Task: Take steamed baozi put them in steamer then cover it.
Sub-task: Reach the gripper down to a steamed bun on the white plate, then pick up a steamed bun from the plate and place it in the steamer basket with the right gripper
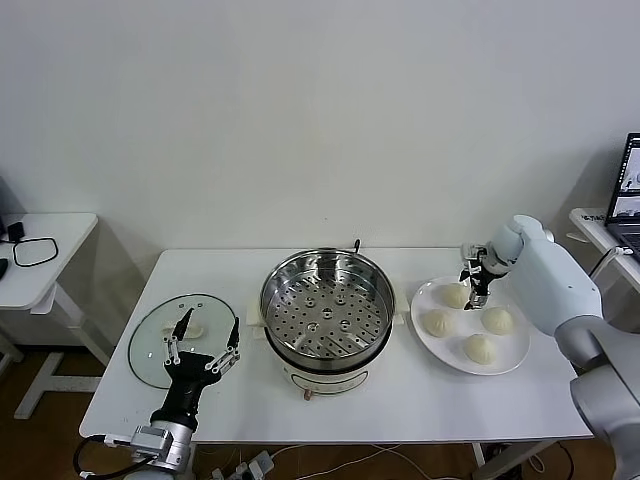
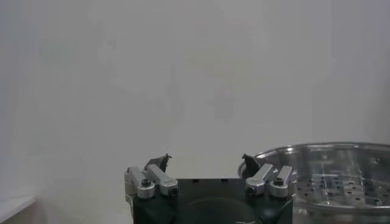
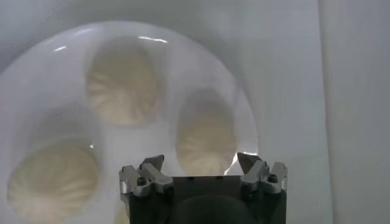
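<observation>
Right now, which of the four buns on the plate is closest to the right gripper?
The bun at the far edge of the plate, nearest the wall. The open right gripper hangs right beside it; the other three lie farther toward the table's front.

Four cream-white steamed baozi [image 1: 468, 322] with faint pleat lines lie on a plain white plate [image 1: 515, 355], one directly under the black-and-silver right gripper [image 1: 474, 291]. The steamer [image 1: 327, 310] is shiny steel with a dotted perforated tray, on a cream base. Beneath the black left gripper [image 1: 205, 335], the cover [image 1: 150, 345] is clear glass with a white handle.
</observation>
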`<state>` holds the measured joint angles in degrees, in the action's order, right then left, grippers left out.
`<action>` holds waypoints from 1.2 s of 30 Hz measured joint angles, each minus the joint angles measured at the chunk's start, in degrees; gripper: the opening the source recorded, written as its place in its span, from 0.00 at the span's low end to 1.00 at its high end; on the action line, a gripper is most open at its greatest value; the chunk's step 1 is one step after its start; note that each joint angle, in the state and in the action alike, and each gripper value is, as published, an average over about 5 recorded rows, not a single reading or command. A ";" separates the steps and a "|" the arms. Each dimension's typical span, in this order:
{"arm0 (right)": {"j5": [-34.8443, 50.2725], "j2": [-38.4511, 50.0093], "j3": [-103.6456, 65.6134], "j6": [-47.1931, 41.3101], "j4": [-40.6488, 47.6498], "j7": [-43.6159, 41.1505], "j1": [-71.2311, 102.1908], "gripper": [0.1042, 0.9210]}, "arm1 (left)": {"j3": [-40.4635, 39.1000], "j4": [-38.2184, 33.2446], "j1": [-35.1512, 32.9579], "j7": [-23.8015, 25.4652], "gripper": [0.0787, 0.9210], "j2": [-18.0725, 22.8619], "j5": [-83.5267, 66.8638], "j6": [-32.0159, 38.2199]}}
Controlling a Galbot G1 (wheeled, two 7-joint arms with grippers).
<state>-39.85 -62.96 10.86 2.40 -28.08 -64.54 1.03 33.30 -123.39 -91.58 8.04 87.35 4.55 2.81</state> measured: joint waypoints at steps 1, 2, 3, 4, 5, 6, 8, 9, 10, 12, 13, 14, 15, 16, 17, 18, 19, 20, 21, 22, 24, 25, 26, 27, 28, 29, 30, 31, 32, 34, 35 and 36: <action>-0.33 -0.20 -0.10 0.05 0.30 0.13 -0.01 0.88 | 0.02 0.03 0.00 0.01 0.88 0.00 0.02 0.03; -0.65 -0.40 -0.19 0.09 0.58 0.27 -0.03 0.88 | 0.05 0.06 -0.01 0.02 0.88 -0.01 0.05 0.06; -0.96 -0.59 -0.28 0.14 0.85 0.41 -0.04 0.88 | 0.09 0.09 -0.02 0.02 0.88 -0.02 0.07 0.10; -1.23 -0.77 -0.38 0.19 1.08 0.53 -0.05 0.88 | 0.14 0.11 -0.03 0.03 0.88 -0.04 0.10 0.14; -1.47 -0.96 -0.50 0.22 1.31 0.68 -0.06 0.88 | 0.18 0.13 -0.04 0.04 0.88 -0.05 0.12 0.18; -1.69 -1.14 -0.60 0.25 1.50 0.84 -0.07 0.88 | 0.23 0.13 -0.05 0.04 0.88 -0.06 0.14 0.21; -2.05 -1.48 -0.75 0.27 1.83 1.14 -0.09 0.88 | 0.31 0.12 -0.07 0.04 0.88 -0.06 0.16 0.26; -2.20 -1.63 -0.81 0.27 1.96 1.30 -0.09 0.88 | 0.34 0.11 -0.08 0.04 0.88 -0.05 0.16 0.27; -2.33 -1.77 -0.84 0.26 2.06 1.42 -0.09 0.88 | 0.35 0.10 -0.08 0.04 0.88 -0.04 0.16 0.30; -2.58 -2.01 -0.91 0.25 2.27 1.68 -0.09 0.88 | 0.36 0.09 -0.10 0.05 0.88 0.00 0.18 0.37; -2.69 -2.13 -0.95 0.24 2.37 1.79 -0.09 0.88 | 0.36 0.09 -0.11 0.05 0.88 0.02 0.20 0.40; -2.81 -2.25 -0.98 0.24 2.47 1.91 -0.09 0.88 | 0.35 0.09 -0.12 0.06 0.88 0.03 0.22 0.44; -2.92 -2.37 -1.02 0.23 2.58 2.04 -0.09 0.88 | 0.35 0.09 -0.14 0.06 0.88 0.05 0.23 0.48; -3.02 -2.48 -1.05 0.23 2.68 2.18 -0.09 0.87 | 0.35 0.08 -0.14 0.07 0.88 0.05 0.25 0.51; -3.10 -2.57 -1.07 0.22 2.75 2.30 -0.09 0.87 | 0.36 0.08 -0.14 0.07 0.88 0.06 0.26 0.54; -3.18 -2.63 -1.09 0.22 2.81 2.42 -0.10 0.86 | 0.36 0.08 -0.14 0.07 0.88 0.06 0.27 0.56; -3.24 -2.68 -1.10 0.22 2.85 2.53 -0.10 0.84 | 0.36 0.08 -0.14 0.08 0.88 0.06 0.27 0.58; -3.31 -2.71 -1.09 0.22 2.88 2.63 -0.10 0.81 | 0.36 0.08 -0.14 0.08 0.88 0.07 0.27 0.60; -3.38 -2.73 -1.08 0.22 2.89 2.70 -0.10 0.79 | 0.36 0.09 -0.13 0.09 0.88 0.08 0.27 0.62; -3.45 -2.75 -1.07 0.22 2.90 2.77 -0.10 0.77 | 0.36 0.09 -0.13 0.09 0.88 0.09 0.27 0.64; -3.58 -2.76 -1.03 0.24 2.93 2.90 -0.10 0.74 | 0.36 0.11 -0.12 0.10 0.88 0.12 0.27 0.68; -3.62 -2.74 -1.01 0.24 2.92 2.95 -0.10 0.74 | 0.36 0.14 -0.10 0.10 0.88 0.12 0.28 0.70; -3.64 -2.71 -1.00 0.25 2.90 2.99 -0.09 0.74 | 0.37 0.17 -0.09 0.10 0.88 0.12 0.28 0.72; -3.65 -2.67 -0.98 0.25 2.86 3.02 -0.09 0.74 | 0.38 0.20 -0.08 0.10 0.88 0.13 0.28 0.73; -3.63 -2.61 -0.93 0.25 2.78 3.04 -0.09 0.74 | 0.40 0.23 -0.07 0.11 0.88 0.13 0.28 0.74; -3.59 -2.53 -0.86 0.26 2.66 3.04 -0.09 0.73 | 0.41 0.25 -0.06 0.11 0.88 0.13 0.28 0.75; -3.51 -2.43 -0.77 0.26 2.51 3.02 -0.09 0.73 | 0.43 0.25 -0.04 0.11 0.88 0.13 0.28 0.75; -3.37 -2.30 -0.64 0.27 2.32 2.97 -0.09 0.73 | 0.43 0.25 -0.03 0.11 0.88 0.13 0.28 0.75; -3.17 -2.14 -0.46 0.28 2.08 2.90 -0.12 0.73 | 0.43 0.25 -0.02 0.11 0.88 0.13 0.28 0.75; -2.53 -1.74 0.04 0.32 1.43 2.68 -0.23 0.73 | 0.42 0.24 0.00 0.10 0.88 0.15 0.28 0.75; -2.05 -1.44 0.42 0.34 0.98 2.52 -0.34 0.73 | 0.41 0.23 0.00 0.10 0.88 0.15 0.28 0.75; -1.46 -1.06 0.91 0.34 0.40 2.35 -0.47 0.73 | 0.39 0.22 0.01 0.10 0.88 0.16 0.28 0.75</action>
<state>-41.31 -64.02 11.77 2.73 -27.68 -62.19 0.56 33.69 -123.17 -91.57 8.15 87.51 4.83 3.56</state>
